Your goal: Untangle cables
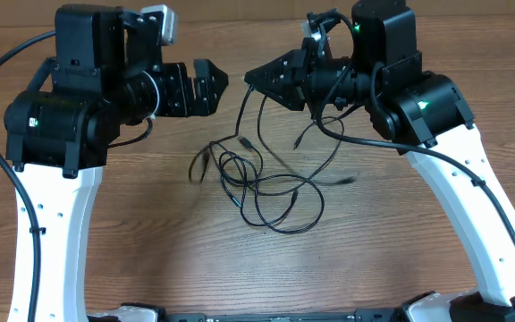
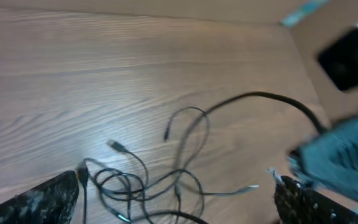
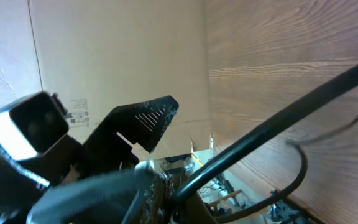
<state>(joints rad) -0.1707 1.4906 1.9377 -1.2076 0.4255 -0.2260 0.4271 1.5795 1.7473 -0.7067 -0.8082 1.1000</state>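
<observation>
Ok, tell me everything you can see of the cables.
The cables are thin black cords, loosely tangled in overlapping loops and lying on the wooden table. Small plug ends stick out at the sides, and one looks silvery. One strand rises to the shut right gripper, which seems to pinch it. Nothing else touches them.

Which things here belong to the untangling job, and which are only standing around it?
Belong to the job:
cables, in loose loops
right gripper, shut on one strand
left gripper, open

Only there:
thick arm wires
cardboard wall
table
</observation>
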